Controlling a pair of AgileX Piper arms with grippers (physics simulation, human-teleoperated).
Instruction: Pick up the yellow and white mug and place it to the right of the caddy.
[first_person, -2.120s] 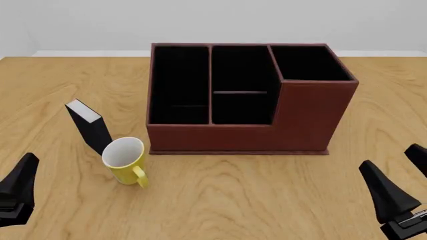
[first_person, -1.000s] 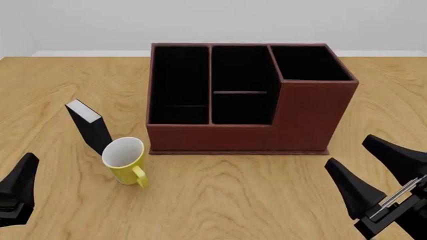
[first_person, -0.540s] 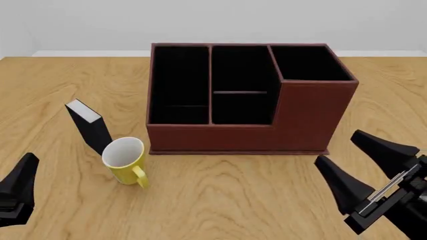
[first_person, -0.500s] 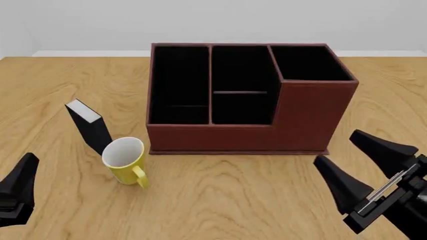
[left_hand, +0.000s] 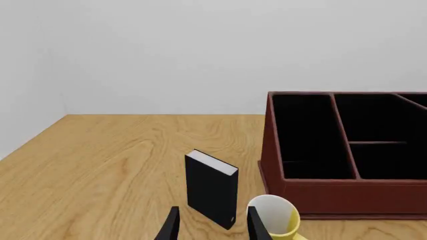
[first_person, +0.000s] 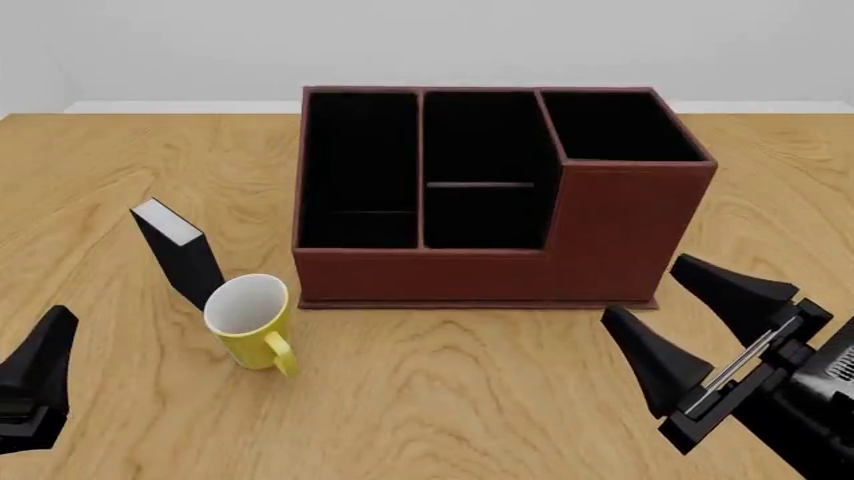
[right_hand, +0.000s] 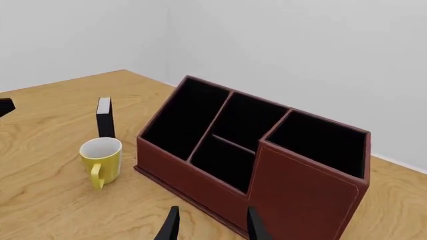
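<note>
- Off the caddy's near right corner, my right claw (first_person: 694, 325) hangs above the tabletop (first_person: 441, 400), jaws spread wide and holding nothing; its fingertips point up the table toward the caddy.
- Low at the near left edge sits my left claw (first_person: 40, 375). Only one dark finger shows in the front view, and in the left wrist view I see two tips with a gap between them, so I take it as released and empty.
- Ahead of the right claw stands the caddy (first_person: 494, 195), a dark red-brown box with black-lined compartments, its right-hand section taller.
- Well across from there, the yellow and white mug (first_person: 250, 320) stands upright near the caddy's front left corner, apart from it, handle turned toward me. A small black-and-white box (first_person: 178, 252) stands tilted just behind the mug, perhaps touching it.
- I judge this to be the approach step: the mug is not yet gripped.
- Next, whichever claw goes must reach the mug, straddle its rim or wall, and clench without bumping the box, then carry it over to the bare wood right of the caddy.
</note>
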